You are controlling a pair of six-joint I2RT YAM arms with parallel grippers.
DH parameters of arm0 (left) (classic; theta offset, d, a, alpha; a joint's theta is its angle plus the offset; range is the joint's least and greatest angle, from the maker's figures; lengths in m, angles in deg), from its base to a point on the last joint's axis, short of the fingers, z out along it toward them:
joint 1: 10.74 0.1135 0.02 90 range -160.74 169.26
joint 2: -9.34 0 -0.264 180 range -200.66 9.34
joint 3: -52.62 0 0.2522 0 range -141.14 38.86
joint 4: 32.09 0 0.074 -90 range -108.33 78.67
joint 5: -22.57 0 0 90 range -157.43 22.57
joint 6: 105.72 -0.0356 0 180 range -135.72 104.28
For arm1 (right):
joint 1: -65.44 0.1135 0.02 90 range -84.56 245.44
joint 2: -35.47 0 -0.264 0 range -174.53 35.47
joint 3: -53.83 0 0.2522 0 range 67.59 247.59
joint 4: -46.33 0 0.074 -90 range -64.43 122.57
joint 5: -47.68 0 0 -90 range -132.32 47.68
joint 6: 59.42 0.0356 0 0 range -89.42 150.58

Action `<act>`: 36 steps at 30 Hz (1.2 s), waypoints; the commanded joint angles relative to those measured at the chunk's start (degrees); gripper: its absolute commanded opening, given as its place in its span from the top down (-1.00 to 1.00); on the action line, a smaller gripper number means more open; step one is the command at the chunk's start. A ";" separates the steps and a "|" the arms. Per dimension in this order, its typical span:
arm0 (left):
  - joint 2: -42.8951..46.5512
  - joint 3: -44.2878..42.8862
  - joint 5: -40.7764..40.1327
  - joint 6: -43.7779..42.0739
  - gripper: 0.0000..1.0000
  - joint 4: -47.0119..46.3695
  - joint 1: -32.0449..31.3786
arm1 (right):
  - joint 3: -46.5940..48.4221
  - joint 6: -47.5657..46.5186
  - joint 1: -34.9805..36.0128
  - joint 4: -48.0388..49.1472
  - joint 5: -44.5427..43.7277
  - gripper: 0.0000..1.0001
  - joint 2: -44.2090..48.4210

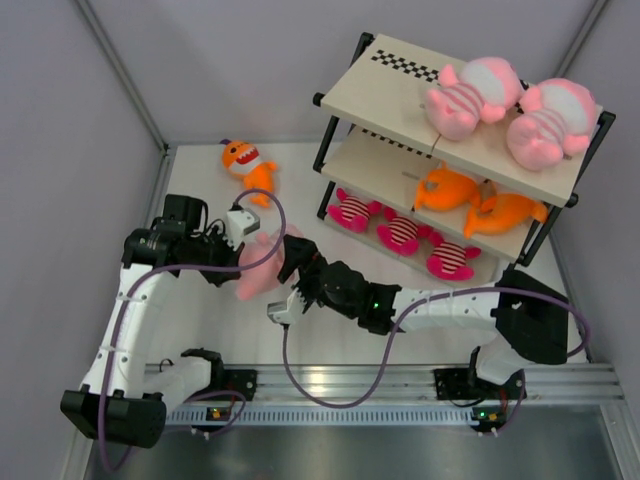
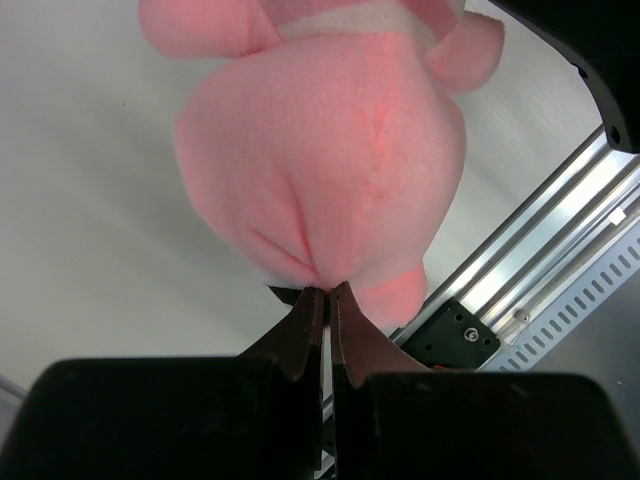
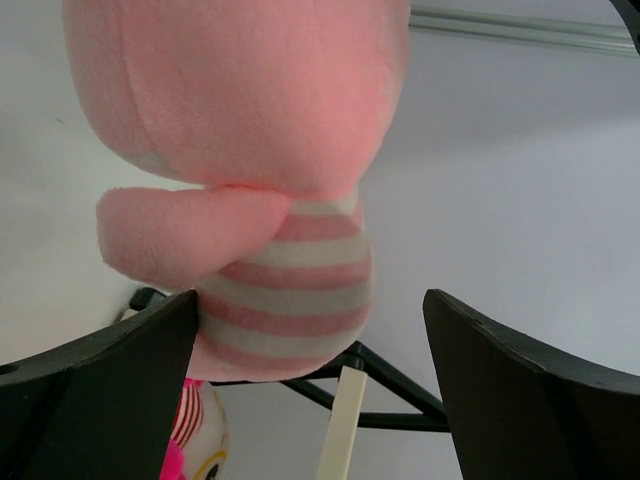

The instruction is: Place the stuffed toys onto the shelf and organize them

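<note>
A big pale-pink striped plush (image 1: 258, 272) hangs over the table's middle, my left gripper (image 1: 243, 252) shut on a pinch of its fabric (image 2: 320, 180). The left gripper (image 2: 325, 292) shows its tips pressed together on the fluff. My right gripper (image 1: 292, 268) is open at the toy's right side. In the right wrist view the striped body (image 3: 290, 290) sits between the wide jaws of the right gripper (image 3: 310, 295), against the left finger (image 3: 120, 380). The shelf (image 1: 385, 90) carries two pink plushes (image 1: 470, 95) on top, two orange fish (image 1: 450, 188) in the middle and three magenta toys (image 1: 402, 232) below.
One orange fish (image 1: 248, 165) lies on the table left of the shelf, near the back wall. An aluminium rail (image 1: 400, 385) with the arm bases runs along the near edge. The shelf's black leg (image 3: 395, 385) and a magenta toy (image 3: 190, 430) show beyond the right fingers.
</note>
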 commanded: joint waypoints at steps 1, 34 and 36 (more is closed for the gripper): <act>0.22 -2.37 2.20 -1.63 1.00 0.74 0.21 | -1.30 -5.02 -0.93 6.59 -1.84 -0.89 1.49; -2.85 -24.78 -3.68 10.84 -0.97 1.88 0.21 | 15.57 77.37 -11.11 -21.35 22.60 1.00 13.09; -4.08 -28.10 -3.50 12.95 -0.97 1.97 0.21 | 18.02 82.15 -13.05 -22.58 24.09 1.00 13.71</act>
